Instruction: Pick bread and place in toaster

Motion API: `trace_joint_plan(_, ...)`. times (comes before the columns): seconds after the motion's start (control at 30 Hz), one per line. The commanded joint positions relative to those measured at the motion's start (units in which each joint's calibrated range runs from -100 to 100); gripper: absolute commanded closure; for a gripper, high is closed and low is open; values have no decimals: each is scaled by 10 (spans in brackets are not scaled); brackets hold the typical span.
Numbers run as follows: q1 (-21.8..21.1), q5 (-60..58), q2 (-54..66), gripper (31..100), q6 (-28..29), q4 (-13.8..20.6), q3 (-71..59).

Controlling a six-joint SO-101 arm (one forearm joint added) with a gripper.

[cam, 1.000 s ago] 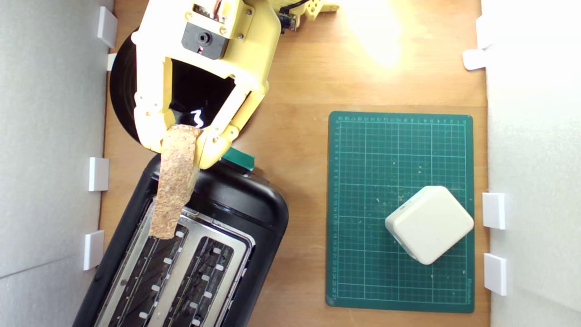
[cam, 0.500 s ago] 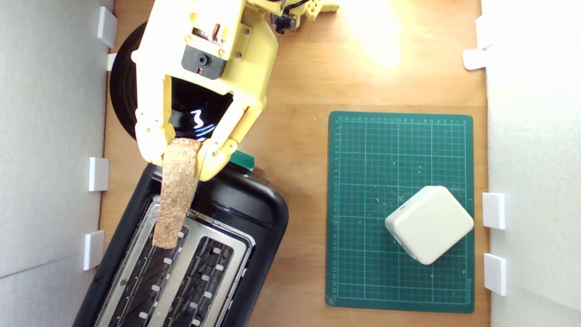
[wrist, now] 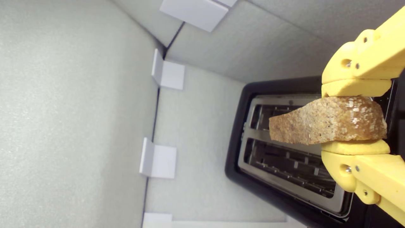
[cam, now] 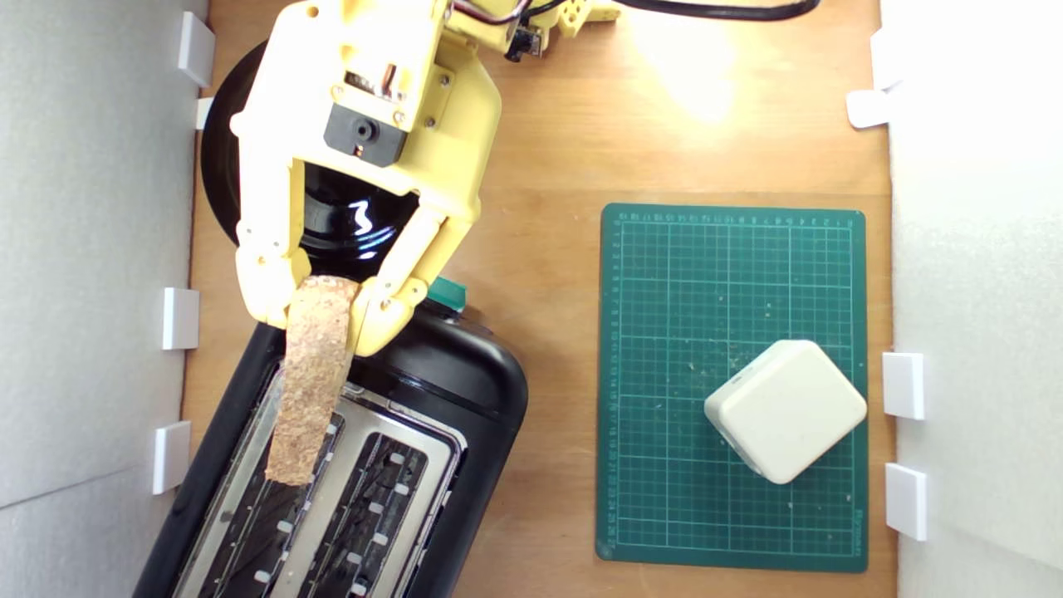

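White foam walls (cam: pixel 91 249) closed in the wooden tabletop (cam: pixel 548 149) we looked down on. We saw the yellow gripper (cam: pixel 320 311) clamped on the bread (cam: pixel 309 382), its two fingers pressing either side of the crusty strip at one end. The bread hung edge-on over the toaster (cam: pixel 465 390), lined up above the slot nearer the exterior view's left; we could not tell whether its free end touched the metal top. In the wrist view the bread (wrist: pixel 326 125) lay above the upper long slot of the toaster (wrist: pixel 240 133). Behind the gripper sat a glossy black plate (cam: pixel 220 166). Well apart, toward the exterior view's right, a white block (cam: pixel 785 411) rested on a green cutting mat (cam: pixel 689 282).
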State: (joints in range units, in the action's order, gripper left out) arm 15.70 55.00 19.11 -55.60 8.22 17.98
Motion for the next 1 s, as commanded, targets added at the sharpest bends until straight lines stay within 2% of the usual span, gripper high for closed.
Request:
trace_joint_plan(0.0, 5, -23, 3, 692, -1, 0, 36)
trace_joint_plan(0.2, 6, -23, 0, 692, -3, -1, 36)
trace_joint_plan(0.43, 28, -23, -26, 692, -2, -4, 37)
trace_joint_plan(0.73, 29, -25, -33, 692, -3, -4, 37)
trace_joint_plan(0.97, 26, -70, -58, 692, -1, -5, 37)
